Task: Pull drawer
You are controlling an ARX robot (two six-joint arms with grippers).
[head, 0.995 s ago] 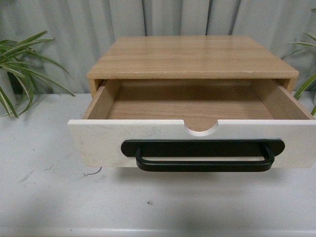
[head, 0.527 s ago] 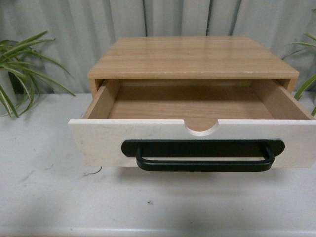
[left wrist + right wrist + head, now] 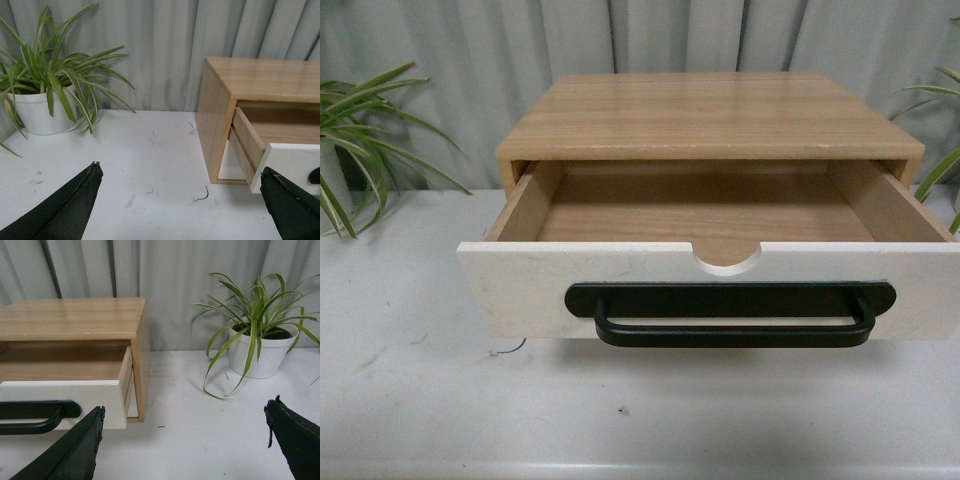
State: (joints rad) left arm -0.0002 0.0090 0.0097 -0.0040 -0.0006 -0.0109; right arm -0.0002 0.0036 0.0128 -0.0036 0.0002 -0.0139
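Note:
The drawer (image 3: 520, 290) stands pulled far out of its wooden cabinet (image 3: 710, 115), its inside bare. Its white front carries a long black bar handle (image 3: 735, 335) on a black oval plate, under a semicircular notch (image 3: 727, 262) in the rim. Neither arm shows in the front view. My left gripper (image 3: 180, 172) is open over the table, left of the cabinet, with the drawer's white front (image 3: 290, 160) by one finger. My right gripper (image 3: 184, 412) is open to the right of the cabinet, holding nothing; the drawer front (image 3: 60, 395) and handle end (image 3: 35, 415) lie beside its finger.
A potted plant (image 3: 45, 100) in a white pot stands left of the cabinet, and another (image 3: 260, 347) stands right of it. A grey curtain hangs behind. Small dark scraps (image 3: 202, 195) lie on the white table (image 3: 410, 400).

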